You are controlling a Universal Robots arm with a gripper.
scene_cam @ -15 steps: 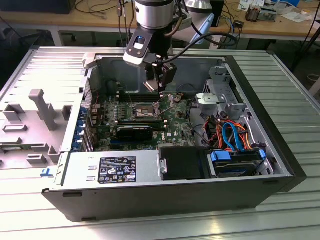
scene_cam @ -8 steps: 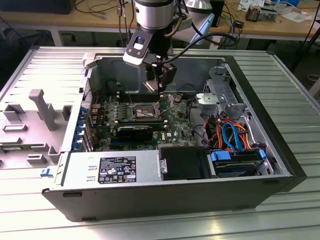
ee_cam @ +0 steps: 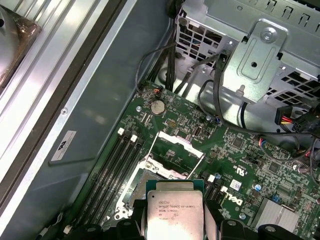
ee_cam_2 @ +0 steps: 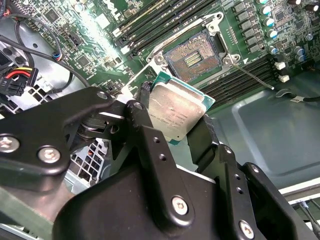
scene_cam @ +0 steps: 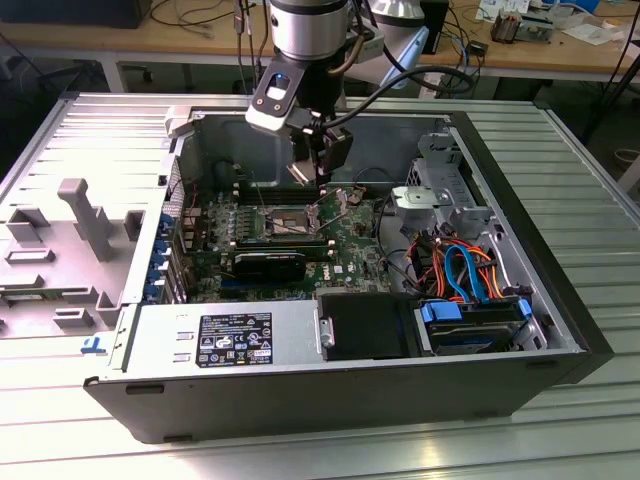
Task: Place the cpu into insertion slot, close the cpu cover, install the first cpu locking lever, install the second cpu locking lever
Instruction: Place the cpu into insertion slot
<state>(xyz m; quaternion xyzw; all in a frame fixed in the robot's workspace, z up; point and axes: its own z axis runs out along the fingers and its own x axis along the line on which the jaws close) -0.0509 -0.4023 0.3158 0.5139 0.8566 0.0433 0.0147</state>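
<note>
Inside the open grey metal computer case (scene_cam: 560, 200), over the green circuit board (scene_cam: 352, 247), we see the black two-fingered gripper (scene_cam: 322, 165) clenched on the cpu (ee_cam_2: 177, 110), a small flat square chip with a dull silver top, its fingers (ee_cam_2: 144, 114) pressing on opposite edges. The chip hangs tilted in the air, apart from the square silver-rimmed insertion slot (ee_cam_2: 194, 57), whose dark pin field lies bare. In the first wrist view the thin silver cpu cover (ee_cam: 181, 143) stands raised behind the socket.
</note>
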